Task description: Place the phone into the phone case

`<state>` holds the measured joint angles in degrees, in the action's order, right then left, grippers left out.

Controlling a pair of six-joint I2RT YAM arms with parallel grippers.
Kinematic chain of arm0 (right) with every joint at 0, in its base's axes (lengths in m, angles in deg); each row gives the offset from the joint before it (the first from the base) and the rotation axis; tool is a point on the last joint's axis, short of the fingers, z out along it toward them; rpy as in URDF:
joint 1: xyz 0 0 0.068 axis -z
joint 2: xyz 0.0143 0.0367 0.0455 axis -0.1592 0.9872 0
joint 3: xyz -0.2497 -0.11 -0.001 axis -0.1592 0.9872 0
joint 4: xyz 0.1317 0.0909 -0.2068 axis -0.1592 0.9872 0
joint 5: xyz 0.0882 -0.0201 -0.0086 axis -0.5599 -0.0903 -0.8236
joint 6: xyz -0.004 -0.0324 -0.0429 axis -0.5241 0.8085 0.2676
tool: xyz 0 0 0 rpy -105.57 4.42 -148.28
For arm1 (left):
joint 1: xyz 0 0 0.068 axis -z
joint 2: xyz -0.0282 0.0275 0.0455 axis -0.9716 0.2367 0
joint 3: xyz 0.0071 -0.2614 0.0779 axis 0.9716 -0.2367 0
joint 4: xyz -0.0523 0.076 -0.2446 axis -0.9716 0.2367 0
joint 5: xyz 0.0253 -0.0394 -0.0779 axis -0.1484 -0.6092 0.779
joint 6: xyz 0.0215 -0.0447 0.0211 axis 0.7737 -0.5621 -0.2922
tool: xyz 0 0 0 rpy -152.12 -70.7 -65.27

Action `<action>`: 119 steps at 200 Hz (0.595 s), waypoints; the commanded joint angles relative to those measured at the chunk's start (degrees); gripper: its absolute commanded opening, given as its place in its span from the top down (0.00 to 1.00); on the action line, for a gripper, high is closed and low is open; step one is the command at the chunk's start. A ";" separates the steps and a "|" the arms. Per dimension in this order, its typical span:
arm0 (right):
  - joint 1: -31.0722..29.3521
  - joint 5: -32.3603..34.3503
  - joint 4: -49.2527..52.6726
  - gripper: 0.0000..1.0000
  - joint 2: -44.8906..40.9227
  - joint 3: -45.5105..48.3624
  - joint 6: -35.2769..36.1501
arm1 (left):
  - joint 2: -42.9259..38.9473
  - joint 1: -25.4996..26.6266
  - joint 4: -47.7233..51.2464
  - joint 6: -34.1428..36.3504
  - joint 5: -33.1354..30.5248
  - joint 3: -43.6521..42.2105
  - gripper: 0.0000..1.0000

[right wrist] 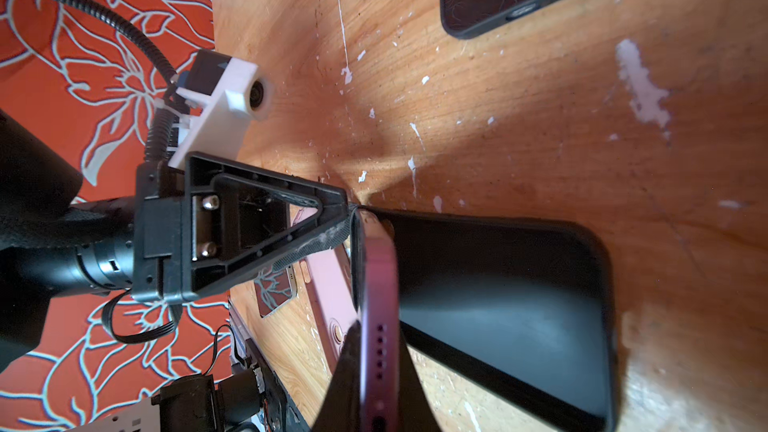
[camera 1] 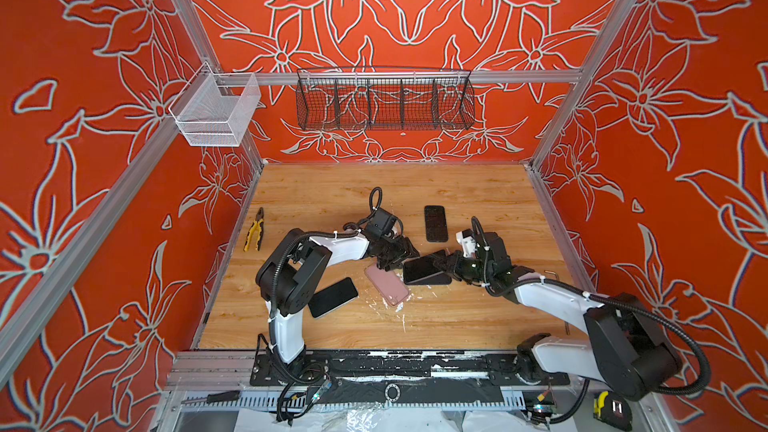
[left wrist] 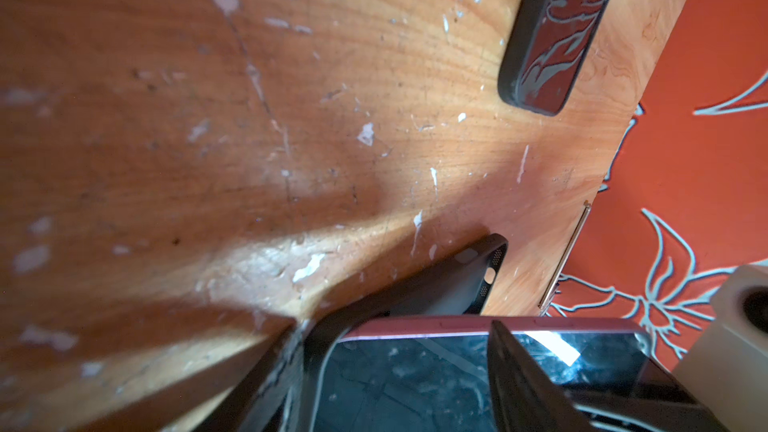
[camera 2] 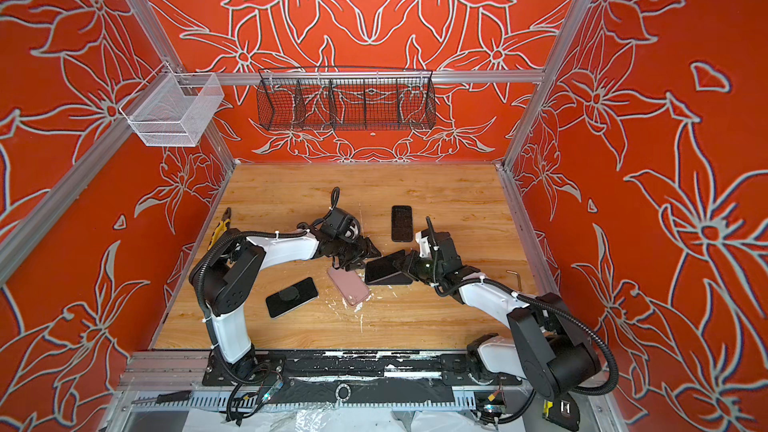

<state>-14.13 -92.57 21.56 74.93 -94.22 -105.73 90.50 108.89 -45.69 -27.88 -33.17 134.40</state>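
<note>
One glossy, pink-edged phone [right wrist: 378, 284] clamped in right tool [right wrist: 379, 342], tilted over one matte black case [right wrist: 498, 284]. Left tool [camera 1: 395, 261]: jaws apart, at phone's corner.

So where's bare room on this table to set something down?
Bare: the back strip between rear wall and far black phone; the front strip from near black phone and pink case to the rail. Crowded: mid-table, where left gripper and right gripper meet at the held phone.

No legible text, brand, number or sign made out on phone [right wrist: 378, 305], phone case [right wrist: 498, 284] or walls. Pale marking on tape measure [camera 1: 611, 409] too small to be read.
</note>
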 commanded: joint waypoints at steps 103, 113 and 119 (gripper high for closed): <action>-0.44 9.22 4.51 0.88 12.94 5.77 4.23 | 2.80 0.29 0.13 0.74 0.24 3.48 0.33; -0.43 9.07 3.67 0.86 13.94 5.90 4.08 | 2.99 0.21 0.72 1.19 -0.04 4.38 0.33; -0.44 9.11 3.21 0.84 14.40 5.94 3.95 | 3.09 0.13 0.95 1.38 -0.14 4.80 0.33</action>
<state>-13.58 -92.30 9.64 82.42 -91.94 -105.55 91.30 107.92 -43.74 -27.29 -35.81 136.63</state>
